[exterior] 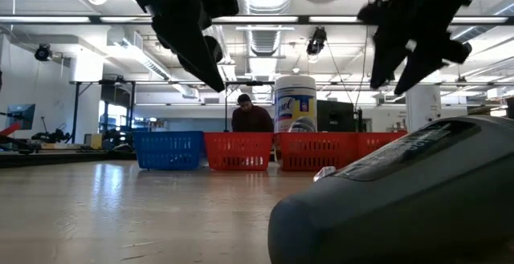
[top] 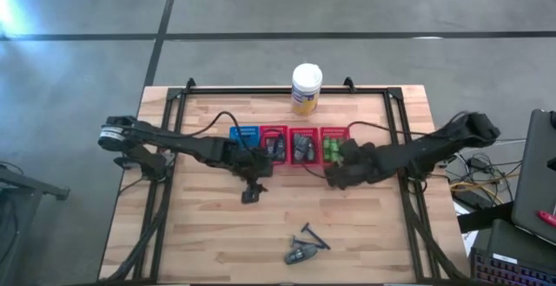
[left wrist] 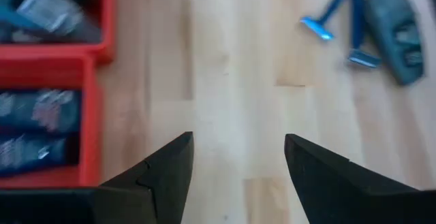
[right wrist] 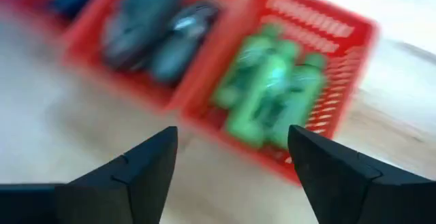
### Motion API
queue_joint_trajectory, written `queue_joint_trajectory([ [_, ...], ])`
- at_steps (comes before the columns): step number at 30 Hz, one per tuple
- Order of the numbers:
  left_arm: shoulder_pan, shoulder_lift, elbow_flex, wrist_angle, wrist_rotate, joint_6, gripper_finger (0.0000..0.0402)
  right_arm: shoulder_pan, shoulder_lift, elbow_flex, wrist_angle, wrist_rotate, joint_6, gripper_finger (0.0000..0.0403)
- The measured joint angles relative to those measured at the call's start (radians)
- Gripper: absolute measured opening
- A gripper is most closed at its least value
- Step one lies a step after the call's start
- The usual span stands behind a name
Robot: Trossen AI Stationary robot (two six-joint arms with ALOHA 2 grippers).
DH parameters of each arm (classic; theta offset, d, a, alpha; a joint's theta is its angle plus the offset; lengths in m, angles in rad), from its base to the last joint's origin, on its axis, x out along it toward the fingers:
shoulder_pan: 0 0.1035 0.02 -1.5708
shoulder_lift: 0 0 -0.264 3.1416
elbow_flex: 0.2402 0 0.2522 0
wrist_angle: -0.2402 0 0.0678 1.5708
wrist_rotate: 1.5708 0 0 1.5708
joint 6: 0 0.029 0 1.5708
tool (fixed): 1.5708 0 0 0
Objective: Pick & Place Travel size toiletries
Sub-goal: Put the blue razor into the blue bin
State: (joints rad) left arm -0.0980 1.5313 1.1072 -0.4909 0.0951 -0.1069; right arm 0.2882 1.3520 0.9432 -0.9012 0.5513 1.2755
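1. The desk [top: 208, 234] held a row of baskets [top: 300, 147] at centre frame, most toiletries already sorted inside.
2. Your left claw [left wrist: 238, 176] hung empty, fingers apart, above bare wood; your right claw [right wrist: 231, 176], also apart, hovered beside the green bottles [right wrist: 269, 91].
3. A grey tube [top: 301, 253] and dark blue razors lay loose at lower centre, the tube's long axis near horizontal.
4. You risked nudging the razors, which overlapped.
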Motion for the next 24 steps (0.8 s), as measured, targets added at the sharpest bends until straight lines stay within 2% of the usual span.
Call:
queue_joint_trajectory([
  [3, -0.014, 0.008, 0.0, 0.014, 0.04, 0.053, 0.0234, 0.063, -0.064, -0.001, 0.087, -0.097, -0.148, 0.0286],
  [6, -0.04, 0.029, -0.001, 0.019, 0.046, 0.123, 0.0234, 0.133, -0.081, -0.002, 0.186, -0.196, -0.206, 0.0291],
  [9, -0.073, 0.057, -0.001, 0.024, 0.046, 0.159, 0.0234, 0.205, -0.052, -0.003, 0.251, -0.267, -0.205, 0.0294],
  [12, -0.104, 0.084, -0.002, 0.028, 0.045, 0.136, 0.0234, 0.271, 0.004, -0.004, 0.248, -0.292, -0.142, 0.0292],
  [16, -0.137, 0.107, -0.003, 0.038, 0.024, -0.004, 0.0234, 0.329, 0.093, -0.002, 0.254, -0.292, -0.074, 0.0279],
  [21, -0.175, 0.109, -0.003, 0.037, -0.01, -0.338, 0.0233, 0.361, 0.215, 0.046, 0.261, -0.299, -0.045, 0.0257],
  [24, -0.217, 0.098, -0.003, 0.021, -0.014, -0.473, 0.0233, 0.372, 0.282, 0.099, 0.262, -0.299, -0.05, 0.0246],
])
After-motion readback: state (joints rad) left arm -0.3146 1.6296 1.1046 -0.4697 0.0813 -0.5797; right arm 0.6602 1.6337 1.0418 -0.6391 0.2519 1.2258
